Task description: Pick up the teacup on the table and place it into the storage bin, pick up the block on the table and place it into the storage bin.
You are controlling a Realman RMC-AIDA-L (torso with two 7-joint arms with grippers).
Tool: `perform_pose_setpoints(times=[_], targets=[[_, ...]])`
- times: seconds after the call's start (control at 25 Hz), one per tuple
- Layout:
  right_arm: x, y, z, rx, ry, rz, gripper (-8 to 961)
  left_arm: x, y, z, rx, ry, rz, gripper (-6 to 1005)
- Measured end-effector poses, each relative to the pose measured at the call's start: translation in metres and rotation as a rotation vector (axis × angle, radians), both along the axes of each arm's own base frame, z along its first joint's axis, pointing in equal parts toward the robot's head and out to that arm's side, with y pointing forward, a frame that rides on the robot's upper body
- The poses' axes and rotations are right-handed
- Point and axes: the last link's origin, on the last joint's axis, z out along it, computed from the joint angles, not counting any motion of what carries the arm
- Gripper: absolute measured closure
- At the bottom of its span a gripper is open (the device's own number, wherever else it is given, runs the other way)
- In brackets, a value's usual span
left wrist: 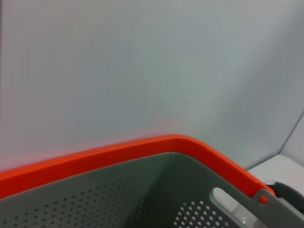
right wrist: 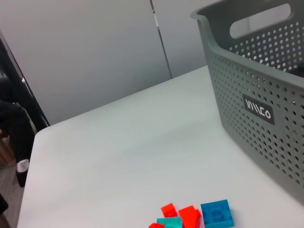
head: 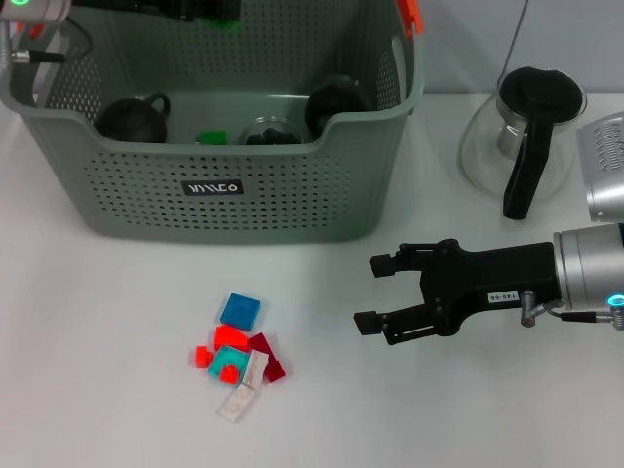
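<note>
Blocks (head: pixel 238 356) heaped at bin's (head: pixel 224 200) six o'clock, right gripper (head: pixel 373 292) empty, spread wide, at three o'clock.

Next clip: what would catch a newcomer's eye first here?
The grey-green storage bin fills the table's far left, with dark teacups already inside. In front of it lies a bright heap of blocks, and the right gripper hovers beside the heap, jaws open. A glass teapot stands far right.
</note>
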Motion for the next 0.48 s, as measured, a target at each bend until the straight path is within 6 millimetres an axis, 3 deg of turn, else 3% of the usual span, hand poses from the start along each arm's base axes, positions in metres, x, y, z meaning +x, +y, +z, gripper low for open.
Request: perform_pose_setpoints(times=[0.16, 0.28, 0.48], targets=[[0.0, 0.0, 0.001, -0.002, 0.003, -0.001, 23, 0.004, -0.001, 0.0, 0.01, 0.025, -0.022, 429], [-0.001, 0.0, 0.001, -0.002, 0.003, 0.002, 23, 0.012, -0.013, 0.005, -0.001, 0.024, -0.084, 414], [-0.001, 0.001, 0.001, 0.001, 0.001, 0.003, 23, 0.03, -0.054, 0.004, -0.065, 0.02, -0.3, 177]])
